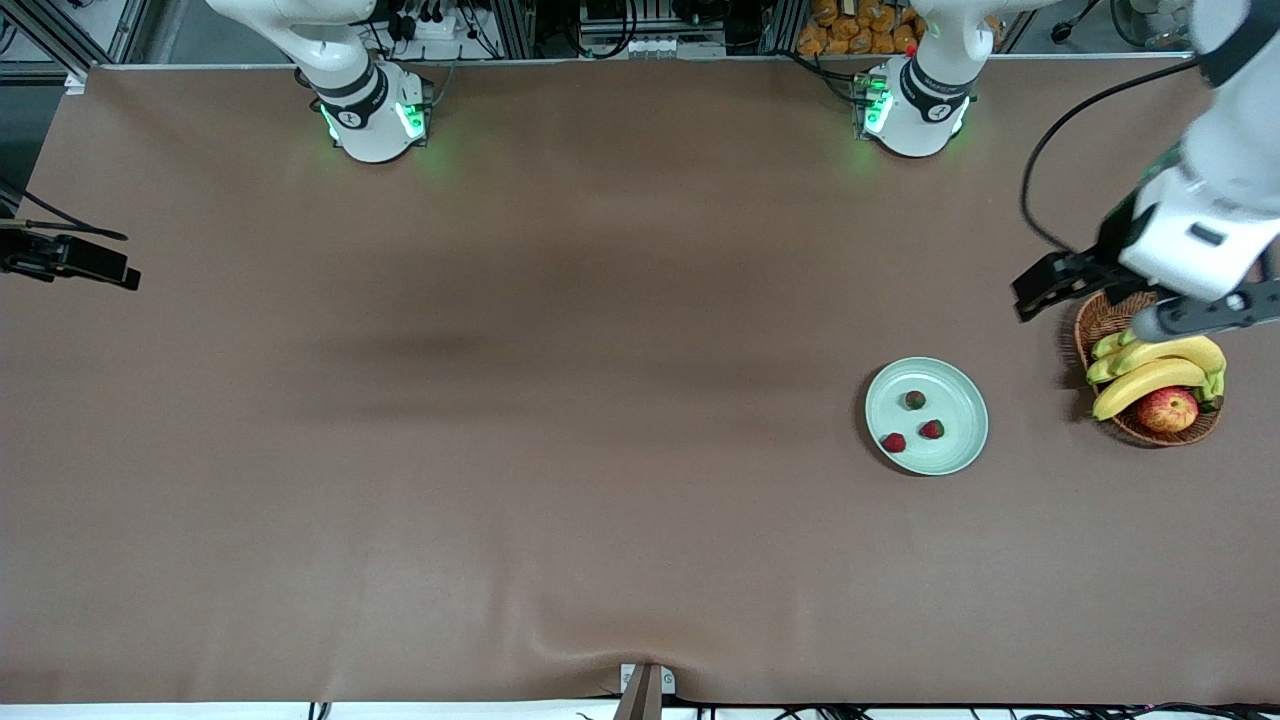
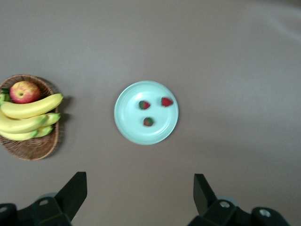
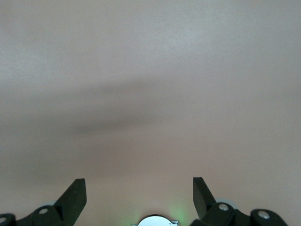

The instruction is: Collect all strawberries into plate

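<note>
Three small red strawberries lie in the pale mint-green plate, toward the left arm's end of the table. The left wrist view shows the same berries in the plate. My left gripper hangs open and empty, high up; its hand is over the wicker basket's edge. My right gripper is open too, holds nothing, and is raised over bare table by its own base.
A brown wicker basket with bananas and a red-yellow apple stands beside the plate, at the left arm's end. The black device seen at the right arm's end is my right gripper.
</note>
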### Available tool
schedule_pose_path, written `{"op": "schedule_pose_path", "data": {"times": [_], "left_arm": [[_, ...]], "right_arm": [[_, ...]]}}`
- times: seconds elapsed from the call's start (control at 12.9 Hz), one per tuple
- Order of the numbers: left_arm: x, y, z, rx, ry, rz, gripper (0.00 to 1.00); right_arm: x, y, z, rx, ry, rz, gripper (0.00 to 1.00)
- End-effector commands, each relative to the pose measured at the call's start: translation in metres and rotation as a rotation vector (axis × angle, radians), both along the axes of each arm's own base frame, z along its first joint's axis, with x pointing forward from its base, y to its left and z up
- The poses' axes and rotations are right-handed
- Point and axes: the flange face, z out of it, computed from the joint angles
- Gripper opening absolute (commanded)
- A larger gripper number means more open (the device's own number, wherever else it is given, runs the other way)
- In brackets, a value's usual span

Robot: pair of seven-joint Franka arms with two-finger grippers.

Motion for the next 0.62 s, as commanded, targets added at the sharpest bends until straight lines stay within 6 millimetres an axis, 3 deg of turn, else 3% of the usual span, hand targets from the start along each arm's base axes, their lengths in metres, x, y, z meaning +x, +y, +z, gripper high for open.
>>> {"op": "schedule_pose_path", "data": {"times": [0.0,0.39,0.54], "left_arm": [[-0.016,0.031,0.011,-0.035,0.039,-0.058,1.0],[-0.048,0.036,0.001,-0.029,0.07,-0.08,1.0],[-0.052,0.038,0.002,-0.023,0.06,-0.081,1.0]], "right_arm": [[-0.008,0.001,0.007,-0.013,-0.001,-0.013,1.0],[-0.008,0.002,0.011,-0.017,-0.007,-0.004,1.0],[-0.008,0.002,0.011,-0.012,-0.008,-0.013,1.0]]}}
